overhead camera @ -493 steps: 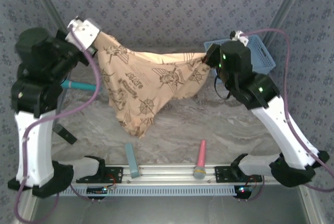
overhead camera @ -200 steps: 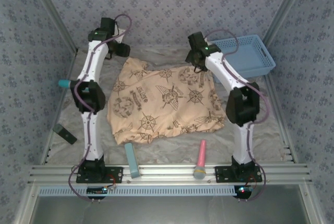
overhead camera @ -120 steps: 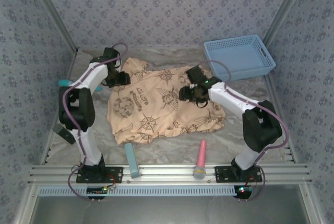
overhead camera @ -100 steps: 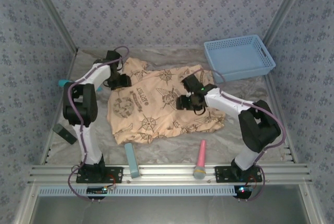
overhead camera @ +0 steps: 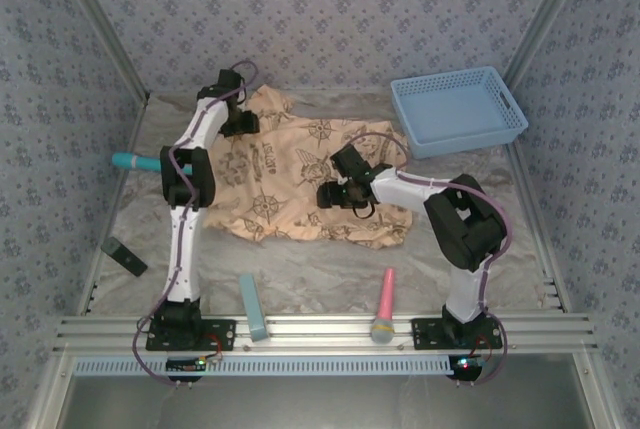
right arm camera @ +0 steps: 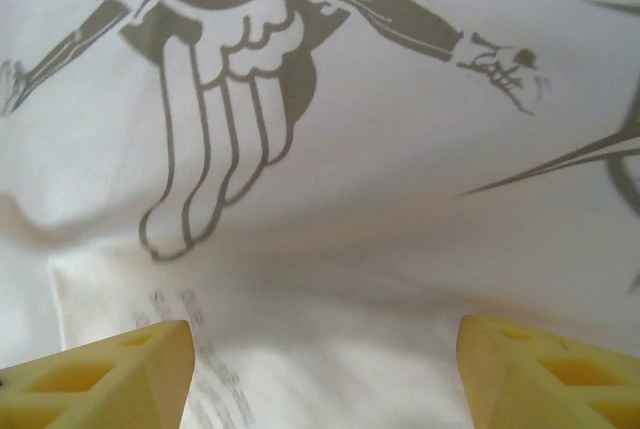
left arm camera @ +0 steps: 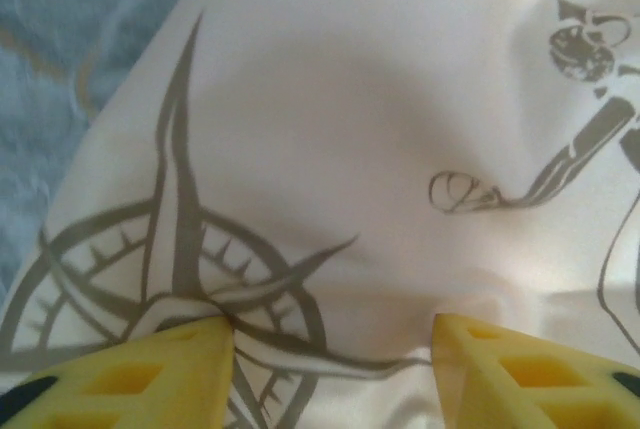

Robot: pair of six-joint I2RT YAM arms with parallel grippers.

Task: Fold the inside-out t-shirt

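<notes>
The inside-out t-shirt [overhead camera: 280, 169], peach-tan with faded brown prints, lies spread and rumpled on the table. My left gripper [overhead camera: 240, 121] is at its far left corner. In the left wrist view the left gripper [left arm camera: 333, 339] is open, its yellow fingertips [left arm camera: 190, 359] resting on the t-shirt [left arm camera: 350, 149] beside a compass print. My right gripper [overhead camera: 330, 194] sits over the shirt's middle. In the right wrist view the right gripper [right arm camera: 325, 349] is open wide just above the t-shirt [right arm camera: 400, 199], nothing pinched.
A blue basket [overhead camera: 460, 109] stands at the back right. A pink microphone [overhead camera: 385, 304] and a teal bar [overhead camera: 253, 306] lie near the front rail [overhead camera: 320, 327]. A teal-handled tool [overhead camera: 135, 161] and a black object [overhead camera: 124, 255] lie at the left.
The shirt, earlier held up between both grippers, now lies on the table and has shifted toward the back. The left gripper moved to the far corner; the right slid left over the middle.
</notes>
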